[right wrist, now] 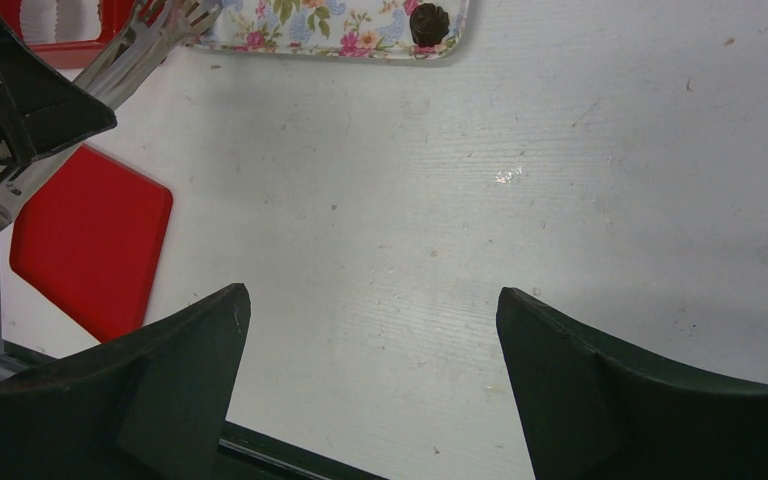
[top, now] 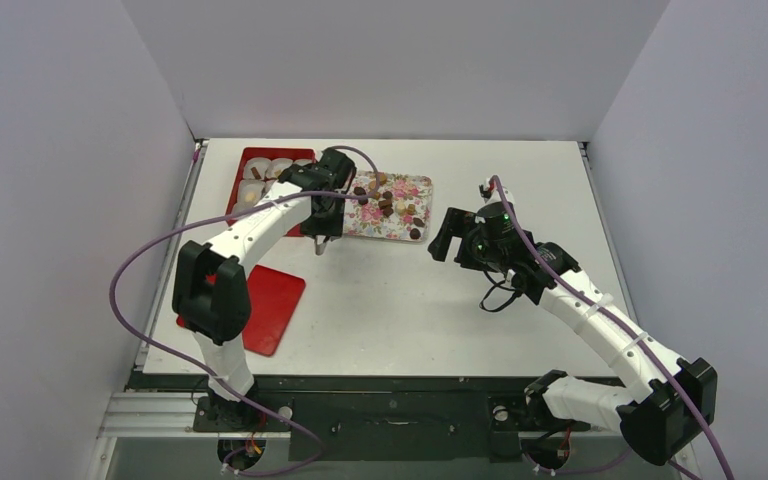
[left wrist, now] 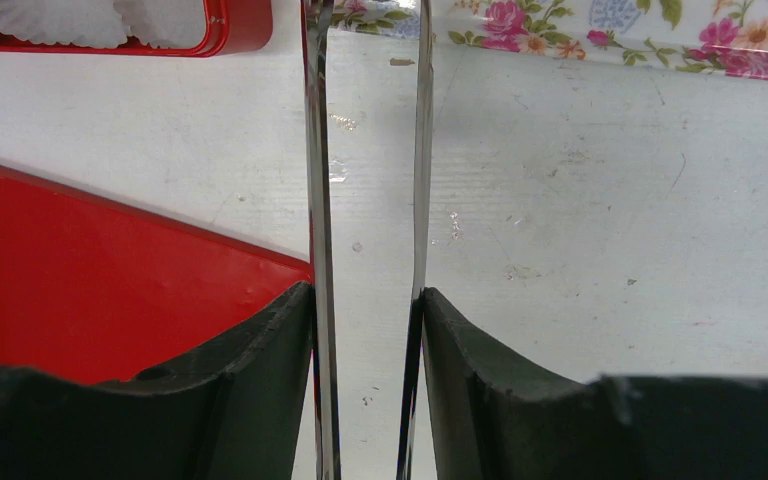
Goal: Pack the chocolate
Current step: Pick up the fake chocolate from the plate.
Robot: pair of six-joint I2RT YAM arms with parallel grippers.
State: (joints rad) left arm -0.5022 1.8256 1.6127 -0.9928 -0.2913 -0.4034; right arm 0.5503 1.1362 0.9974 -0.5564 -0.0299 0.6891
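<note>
Beside the floral tray (top: 390,210) carrying chocolate (top: 387,203), the left hand (left wrist: 370,150) is clenching tongs (left wrist: 318,200); the right hand (right wrist: 370,380) is gaping, released.

Right gripper (right wrist: 370,385) hangs over bare white worktop (right wrist: 520,200), its two dark fingers (right wrist: 175,375) spread wide at the bottom edge, nothing between them. Floral tray (right wrist: 335,30) at top edge, only its near rim in view. One dark brown chocolate (right wrist: 429,22) sits in the tray's near right corner. Left gripper (right wrist: 175,15) enters from upper left, dark body with metal tongs reaching to the tray's left edge; pronged tips in view. Red lid (right wrist: 90,240) lies flat at left. Red box (right wrist: 60,25) with white paper cups (right wrist: 45,15) in the top left corner.
</note>
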